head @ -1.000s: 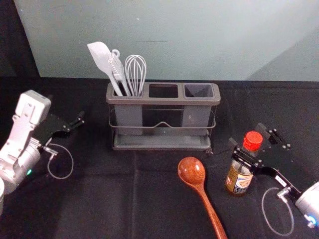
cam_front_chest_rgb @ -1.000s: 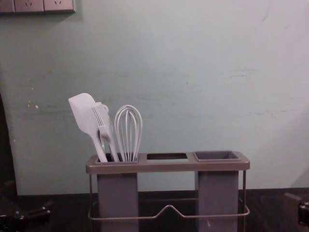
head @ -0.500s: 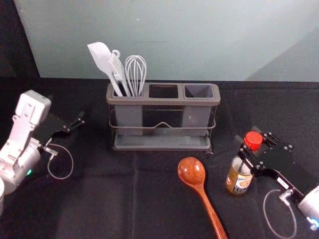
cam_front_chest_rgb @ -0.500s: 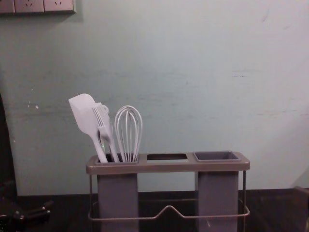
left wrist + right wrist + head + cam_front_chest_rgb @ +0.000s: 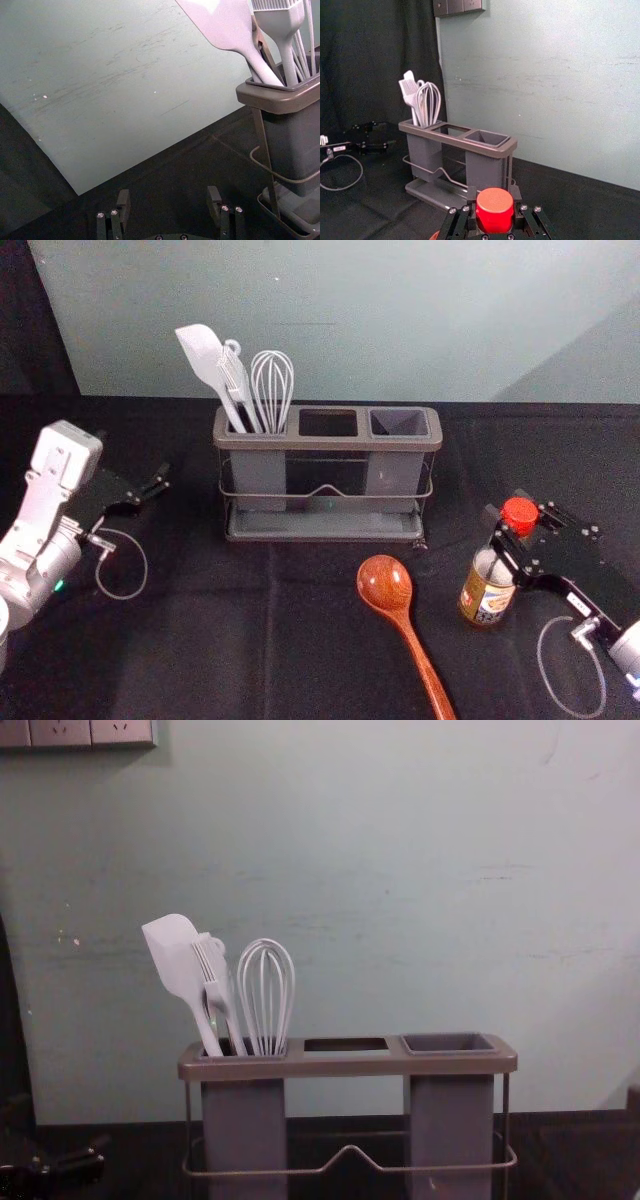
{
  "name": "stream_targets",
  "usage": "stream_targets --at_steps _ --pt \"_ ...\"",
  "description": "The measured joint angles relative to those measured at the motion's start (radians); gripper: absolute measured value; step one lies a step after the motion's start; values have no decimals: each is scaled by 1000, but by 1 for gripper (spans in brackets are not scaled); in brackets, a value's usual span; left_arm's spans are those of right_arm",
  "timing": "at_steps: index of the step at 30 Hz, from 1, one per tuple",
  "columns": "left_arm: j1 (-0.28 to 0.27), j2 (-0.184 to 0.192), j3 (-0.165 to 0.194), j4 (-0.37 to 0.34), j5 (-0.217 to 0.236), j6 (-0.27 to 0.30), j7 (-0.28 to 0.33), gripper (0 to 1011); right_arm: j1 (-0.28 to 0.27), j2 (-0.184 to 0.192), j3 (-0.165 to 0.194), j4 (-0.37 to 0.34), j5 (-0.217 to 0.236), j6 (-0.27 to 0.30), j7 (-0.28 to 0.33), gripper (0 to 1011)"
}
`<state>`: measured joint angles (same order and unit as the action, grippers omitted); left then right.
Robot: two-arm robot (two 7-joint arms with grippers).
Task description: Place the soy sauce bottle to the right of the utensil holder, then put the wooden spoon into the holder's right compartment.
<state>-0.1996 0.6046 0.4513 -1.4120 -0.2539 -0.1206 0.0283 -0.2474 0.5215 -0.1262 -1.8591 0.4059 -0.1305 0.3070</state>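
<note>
The soy sauce bottle (image 5: 487, 590) is on the robot's right of the utensil holder (image 5: 325, 443) and nearer the robot, with the right gripper (image 5: 493, 192) closed round its neck, just below the red cap (image 5: 519, 513). It should handle as stiff and fairly weighty, smooth enough to slip and perhaps breakable. The neck is a sound place to hold, though the base could swing if moved briskly; it wants setting down upright. Whether that base touches the black-covered worktop (image 5: 220, 640) is hard to say from this angle.

The wooden spoon (image 5: 386, 585) lies in front of the holder, just beside the bottle, bowl toward the holder. It looks light, rigid and polished; the handle (image 5: 425, 670) is the place to grip, rolling being the likely trouble.

The left compartment (image 5: 258, 480) carries a spatula (image 5: 203, 355), a brush (image 5: 212, 975) and a whisk (image 5: 272, 380). The middle opening (image 5: 328, 410) has no cup, and the right compartment (image 5: 393, 475) has no utensil in it. The left gripper (image 5: 168, 195) waits open on the holder's left, gripping nothing.
</note>
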Motion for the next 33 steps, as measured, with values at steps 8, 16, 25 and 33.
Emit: stream_targets --at_steps 8,16,25,33 --pt "0 0 0 0 0 0 0 1005 0 -12 24 -12 -7 2 8 388" --pt "0 0 0 0 0 0 0 1005 50 -33 28 19 -27 21 19 388" --pt "0 0 0 0 0 0 0 1005 163 -63 6 107 -46 46 35 388" --pt "0 0 0 0 0 0 0 1005 297 -111 -28 234 -58 52 43 387"
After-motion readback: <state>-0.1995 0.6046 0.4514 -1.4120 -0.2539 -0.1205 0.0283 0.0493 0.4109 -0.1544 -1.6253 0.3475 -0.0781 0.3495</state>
